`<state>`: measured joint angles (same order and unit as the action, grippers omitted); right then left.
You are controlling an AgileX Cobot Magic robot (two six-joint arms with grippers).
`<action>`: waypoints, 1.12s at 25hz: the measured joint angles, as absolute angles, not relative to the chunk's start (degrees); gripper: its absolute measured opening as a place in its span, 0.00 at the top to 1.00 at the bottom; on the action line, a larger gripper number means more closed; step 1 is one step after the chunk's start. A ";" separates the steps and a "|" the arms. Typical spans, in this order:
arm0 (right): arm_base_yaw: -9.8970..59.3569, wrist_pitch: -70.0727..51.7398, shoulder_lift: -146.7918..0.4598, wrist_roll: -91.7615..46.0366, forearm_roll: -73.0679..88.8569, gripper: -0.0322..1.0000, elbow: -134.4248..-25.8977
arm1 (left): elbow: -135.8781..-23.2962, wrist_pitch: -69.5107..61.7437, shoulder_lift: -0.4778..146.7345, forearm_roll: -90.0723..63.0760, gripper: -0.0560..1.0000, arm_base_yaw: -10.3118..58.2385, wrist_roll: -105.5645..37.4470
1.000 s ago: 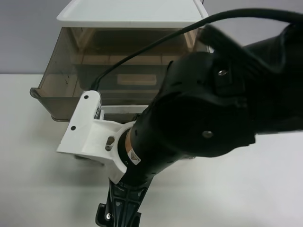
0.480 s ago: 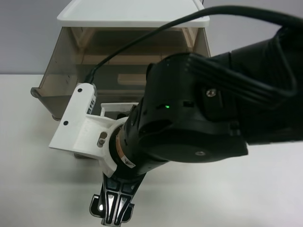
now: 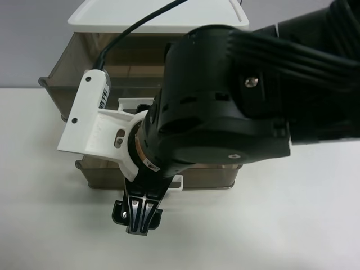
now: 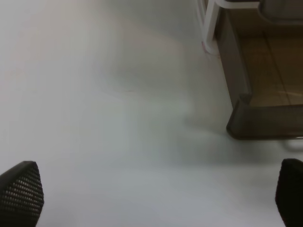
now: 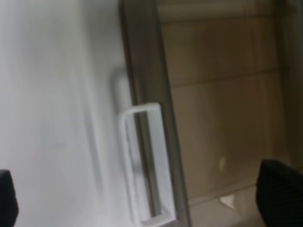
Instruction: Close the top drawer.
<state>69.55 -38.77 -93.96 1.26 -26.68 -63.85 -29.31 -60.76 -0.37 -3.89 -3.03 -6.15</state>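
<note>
The top drawer [image 3: 63, 84] is smoky translucent plastic and sits under the cabinet's white lid [image 3: 157, 14]. Its front lip sticks out a little at the left. Its white loop handle [image 3: 130, 104] peeks out beside a big black arm [image 3: 225, 107] that hides the rest of the front. That arm reaches in from the exterior high view's right, and its gripper [image 3: 139, 216] hangs in front of the cabinet over the table. The right gripper [image 5: 142, 194] is open over a smoky drawer rim with a white loop handle [image 5: 142, 165]. The left gripper [image 4: 156, 194] is open and empty above the table.
A shallower smoky drawer [image 3: 93, 174] stands pulled out at the bottom, with a small white handle [image 3: 177, 183]. The left wrist view shows a drawer corner [image 4: 241, 113] and a white cabinet post [image 4: 208, 23]. The white table [image 3: 39, 225] spreads around the cabinet.
The top drawer has slid back into the cabinet, its lip and handle moving away from the camera. The black arm moved with it toward the cabinet. The lower open drawer now shows.
</note>
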 joint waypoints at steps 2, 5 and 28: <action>69.55 -39.39 -93.96 2.95 -29.58 0.01 -63.97 | -29.31 -60.76 -0.37 -3.89 0.01 -3.03 -6.15; 69.42 -40.99 -93.96 3.70 -31.88 0.01 -65.46 | -29.31 -60.76 -0.37 -3.89 0.01 -3.03 -6.15; 53.13 -34.30 -94.01 0.00 -30.88 0.01 -71.85 | -29.31 -60.76 -0.37 -3.89 0.01 -3.03 -6.15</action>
<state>53.13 -34.30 -94.01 0.00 -30.88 -71.85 -29.31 -60.76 -0.37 -3.89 -3.03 -6.15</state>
